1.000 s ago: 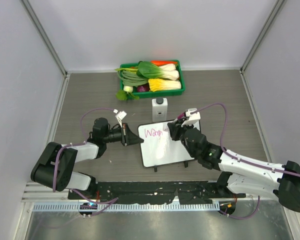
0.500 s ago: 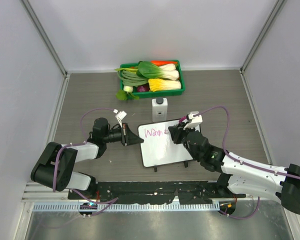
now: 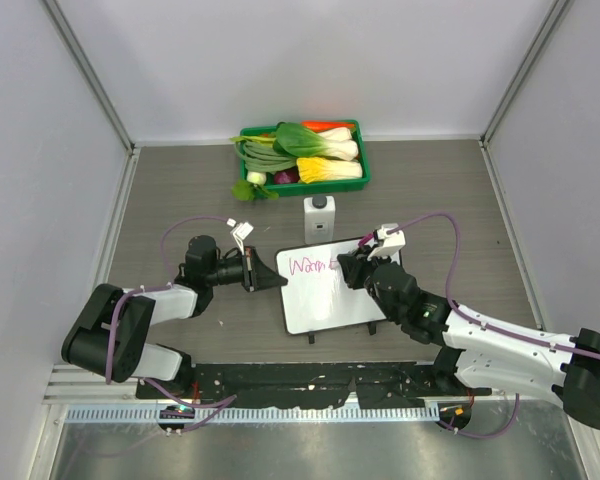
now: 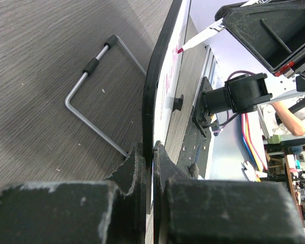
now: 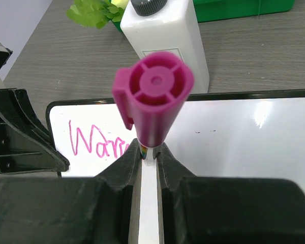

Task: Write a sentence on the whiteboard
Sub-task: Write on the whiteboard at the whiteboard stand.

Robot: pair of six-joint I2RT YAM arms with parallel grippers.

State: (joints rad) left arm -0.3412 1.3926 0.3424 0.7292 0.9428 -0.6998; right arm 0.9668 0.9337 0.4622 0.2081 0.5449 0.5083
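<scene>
The whiteboard (image 3: 332, 295) lies in the middle of the table; it also shows in the right wrist view (image 5: 244, 137) and edge-on in the left wrist view (image 4: 153, 96). Pink handwriting (image 3: 310, 266) reading "Warr" runs along its top left, also in the right wrist view (image 5: 94, 140). My left gripper (image 3: 270, 273) is shut on the board's left edge (image 4: 149, 170). My right gripper (image 3: 352, 265) is shut on a marker with a magenta cap end (image 5: 152, 96), held upright over the board; its tip (image 4: 179, 50) is at the board's face by the writing.
A white bottle with a dark cap (image 3: 319, 216) stands just beyond the board. A green tray (image 3: 363, 168) of vegetables sits at the back. The board's wire stand (image 4: 94, 109) rests on the table beneath it.
My right gripper with the marker has shifted slightly right along the top line, and the pink writing has grown by a little. The left arm has not moved.
</scene>
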